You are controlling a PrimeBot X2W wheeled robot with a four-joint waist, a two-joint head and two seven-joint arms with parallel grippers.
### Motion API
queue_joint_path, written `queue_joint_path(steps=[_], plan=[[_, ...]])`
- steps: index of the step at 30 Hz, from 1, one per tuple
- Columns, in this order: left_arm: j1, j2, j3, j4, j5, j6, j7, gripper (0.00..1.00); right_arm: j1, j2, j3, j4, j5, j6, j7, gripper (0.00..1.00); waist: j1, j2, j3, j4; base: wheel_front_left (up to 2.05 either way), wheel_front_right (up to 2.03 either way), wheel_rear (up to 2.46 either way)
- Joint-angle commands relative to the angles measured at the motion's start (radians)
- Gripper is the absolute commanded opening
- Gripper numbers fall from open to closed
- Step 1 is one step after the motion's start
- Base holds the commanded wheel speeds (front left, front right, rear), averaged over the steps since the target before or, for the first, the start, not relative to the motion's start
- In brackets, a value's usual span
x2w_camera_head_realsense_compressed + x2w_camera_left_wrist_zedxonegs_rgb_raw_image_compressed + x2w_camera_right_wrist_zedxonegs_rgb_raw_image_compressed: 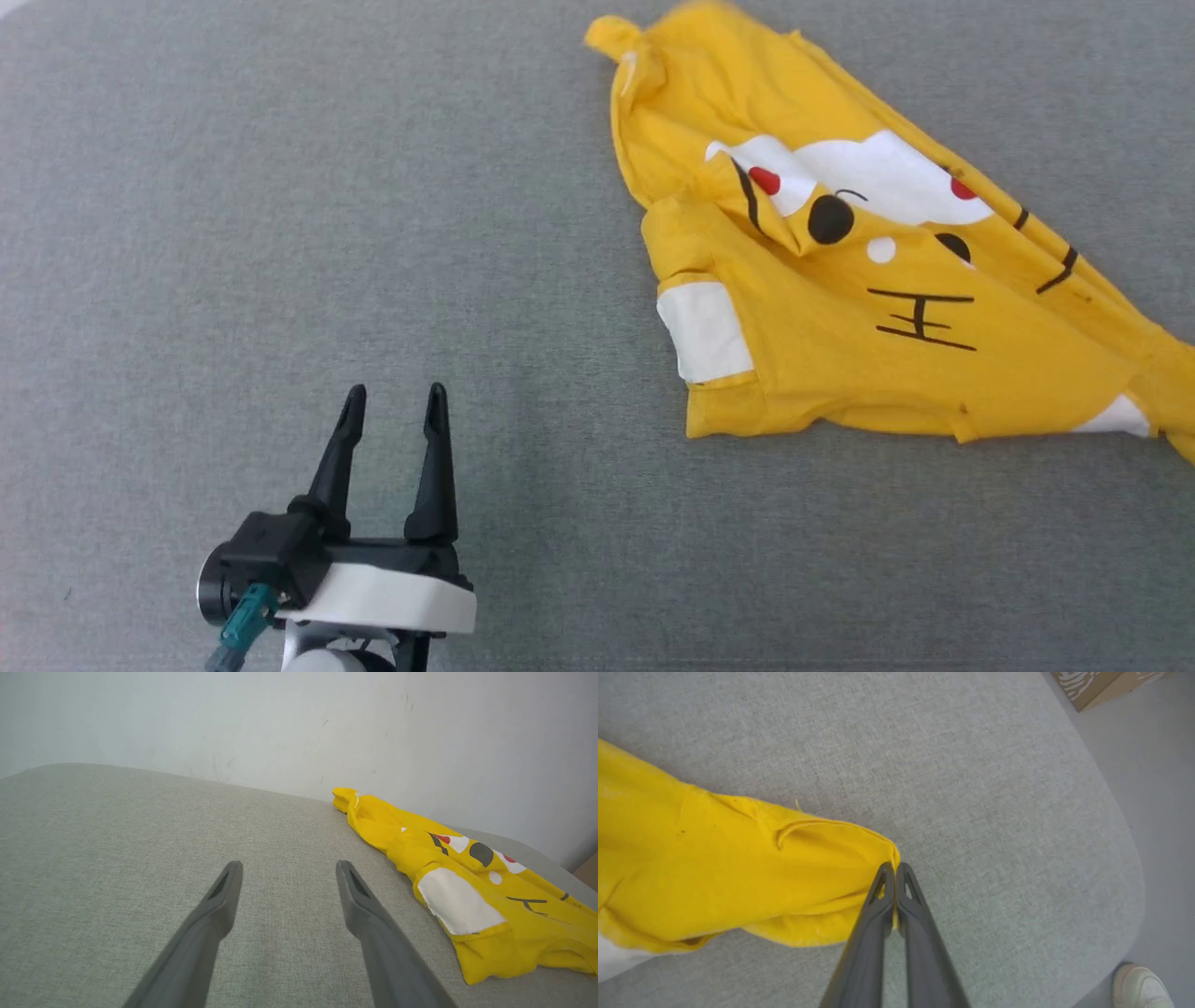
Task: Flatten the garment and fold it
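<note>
Grey woven cushion surface (280, 187), pale wall (280, 718) behind its far edge. Garment (840, 355) lies on the far right part of the surface, crumpled and only partly spread, printed side up: white patches, black stripes and red dots show, and a knotted-looking yellow tip points to the far left. Its right end runs out of the head view. Left gripper (395, 392) sits at the near left, fingers spread wide with nothing between them and bare cushion under the tips. It is well apart from the garment, which lies to its right and farther off; the nearest part to it is the hem corner with a white patch. Right gripper (895, 867) has its fingers pressed together on a yellow folded edge of the garment, with cloth visible between the tips and the rest of the shirt trailing away to the left in the right wrist view. Beyond the cushion's rounded edge: grey floor (1167, 812), a cardboard box corner (1101, 686), a pale shoe (1139, 989).
</note>
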Motion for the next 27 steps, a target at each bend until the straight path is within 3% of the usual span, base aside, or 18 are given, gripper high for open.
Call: queue_joint_path(steps=[1,2,4,5,10,15,21,27], plan=[[0.011,0.003,0.005,0.002,0.009,-0.007,-0.005,1.0,0.015,0.016,-0.014,-0.004,-0.019,-0.002,-0.03,0.0,0.0002,0.0,-0.024,-0.026,0.0,0.0,0.0],[0.014,0.005,0.005,0.003,0.01,-0.008,-0.005,1.0,0.018,0.028,-0.027,-0.003,-0.033,-0.002,-0.055,0.0,0.0002,0.0,-0.027,-0.029,0.0,0.0,0.0],[0.019,0.008,0.005,0.005,0.011,-0.008,-0.005,1.0,0.012,0.055,-0.045,0.002,-0.055,-0.002,-0.101,0.6,0.0002,0.0,-0.033,-0.034,0.0,0.0,0.0],[0.02,0.009,0.005,0.005,0.011,-0.007,-0.005,1.0,0.003,0.071,-0.054,0.006,-0.06,-0.002,-0.118,1.0,0.0002,0.0,-0.035,-0.036,0.0,0.0,0.0],[0.025,0.013,0.004,0.005,0.01,-0.003,-0.005,1.0,-0.03,0.095,0.01,-0.02,-0.06,-0.002,-0.181,1.0,0.0002,0.0,-0.045,-0.042,0.0,0.0,0.0],[0.028,0.011,0.001,0.006,-0.001,0.004,-0.005,1.0,-0.063,0.085,0.126,-0.137,0.001,-0.002,-0.202,1.0,0.0002,0.0,-0.052,-0.038,0.0,0.0,0.0],[0.021,0.006,-0.015,0.008,-0.012,0.008,-0.005,1.0,-0.081,0.088,0.303,-0.252,0.075,-0.002,-0.113,1.0,0.0002,0.0,-0.056,-0.013,0.0,0.0,0.0],[0.007,0.003,-0.028,0.011,-0.019,0.005,-0.005,1.0,-0.136,0.075,0.424,-0.198,0.077,-0.002,-0.033,1.0,0.0002,0.0,-0.038,0.027,0.0,0.0,0.0]])
